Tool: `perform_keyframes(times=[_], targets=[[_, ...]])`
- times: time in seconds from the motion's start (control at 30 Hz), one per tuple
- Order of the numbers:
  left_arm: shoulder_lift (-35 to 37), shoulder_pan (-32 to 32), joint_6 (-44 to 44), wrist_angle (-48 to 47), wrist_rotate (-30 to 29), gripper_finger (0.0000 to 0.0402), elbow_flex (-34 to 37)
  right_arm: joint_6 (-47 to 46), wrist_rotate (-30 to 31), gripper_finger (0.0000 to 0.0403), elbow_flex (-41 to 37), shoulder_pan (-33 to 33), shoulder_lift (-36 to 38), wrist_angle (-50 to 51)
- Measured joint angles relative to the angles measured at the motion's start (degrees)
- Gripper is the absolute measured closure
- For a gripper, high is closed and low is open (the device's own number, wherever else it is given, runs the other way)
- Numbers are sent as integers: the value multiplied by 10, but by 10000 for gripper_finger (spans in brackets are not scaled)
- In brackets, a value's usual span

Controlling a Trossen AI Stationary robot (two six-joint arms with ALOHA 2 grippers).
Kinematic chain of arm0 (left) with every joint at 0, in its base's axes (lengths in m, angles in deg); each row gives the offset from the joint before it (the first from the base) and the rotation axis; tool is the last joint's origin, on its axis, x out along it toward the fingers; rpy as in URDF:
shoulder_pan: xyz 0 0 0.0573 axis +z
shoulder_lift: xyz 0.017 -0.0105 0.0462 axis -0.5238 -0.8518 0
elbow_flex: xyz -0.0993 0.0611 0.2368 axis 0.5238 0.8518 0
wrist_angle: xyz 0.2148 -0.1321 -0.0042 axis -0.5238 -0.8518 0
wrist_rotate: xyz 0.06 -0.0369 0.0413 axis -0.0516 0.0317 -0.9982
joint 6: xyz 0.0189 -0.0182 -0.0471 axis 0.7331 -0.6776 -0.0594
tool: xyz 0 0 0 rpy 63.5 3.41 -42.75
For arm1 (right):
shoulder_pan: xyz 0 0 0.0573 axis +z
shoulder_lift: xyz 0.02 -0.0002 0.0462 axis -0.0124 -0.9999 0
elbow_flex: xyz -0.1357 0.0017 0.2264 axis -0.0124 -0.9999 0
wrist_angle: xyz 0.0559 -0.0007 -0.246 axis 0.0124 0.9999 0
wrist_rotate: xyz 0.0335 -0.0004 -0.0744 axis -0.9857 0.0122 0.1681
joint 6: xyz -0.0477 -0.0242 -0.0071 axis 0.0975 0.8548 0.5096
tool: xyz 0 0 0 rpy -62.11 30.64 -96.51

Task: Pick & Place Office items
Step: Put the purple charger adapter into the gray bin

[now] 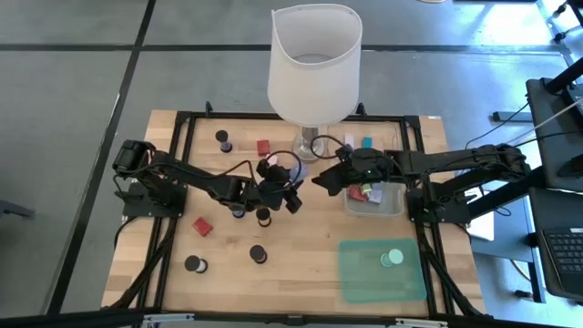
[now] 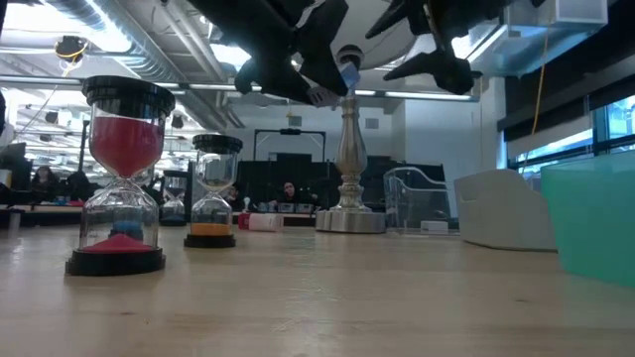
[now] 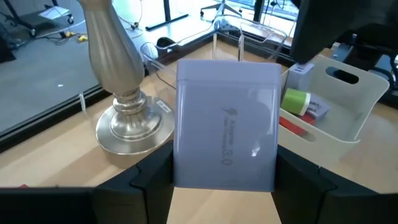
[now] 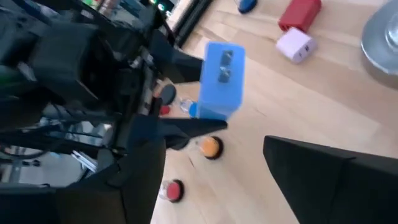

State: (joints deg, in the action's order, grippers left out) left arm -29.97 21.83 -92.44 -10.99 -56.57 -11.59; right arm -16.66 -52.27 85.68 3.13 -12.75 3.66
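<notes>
Near the front edge, a mint-green disc [image 1: 393, 258] lies in the green bin [image 1: 364, 278]. Mid-table, the left gripper [image 1: 293, 193] is clamped on a blue block [image 4: 219, 79] held off the wood — the right gripper [image 1: 326, 179] hangs just beside it, jaws apart, holding nothing. Behind them stands the lamp [image 1: 314, 68]

Blue block [image 4: 221, 81], red block [image 1: 202, 226], mint-green disc [image 1: 393, 258], white lampshade [image 1: 314, 62].
</notes>
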Motion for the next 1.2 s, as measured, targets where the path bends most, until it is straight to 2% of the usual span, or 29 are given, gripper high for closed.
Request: perform_keyframes(times=[0.2,0.37,0.63,0.8,0.93,1.2], targets=[[0,5,5,0,2,194,0,-23,0,85,0,0,-23,-26],[0,15,6,3,26,194,0,-25,0,53,0,-1,-46,-63],[0,20,17,22,47,194,0,-23,0,41,0,-13,-87,-96],[0,20,25,21,52,194,0,-16,0,51,0,-16,-97,-113],[0,20,25,21,57,194,0,-16,0,75,0,-17,-102,-113],[0,20,26,21,66,189,0,-18,0,172,0,-20,-104,-111]])
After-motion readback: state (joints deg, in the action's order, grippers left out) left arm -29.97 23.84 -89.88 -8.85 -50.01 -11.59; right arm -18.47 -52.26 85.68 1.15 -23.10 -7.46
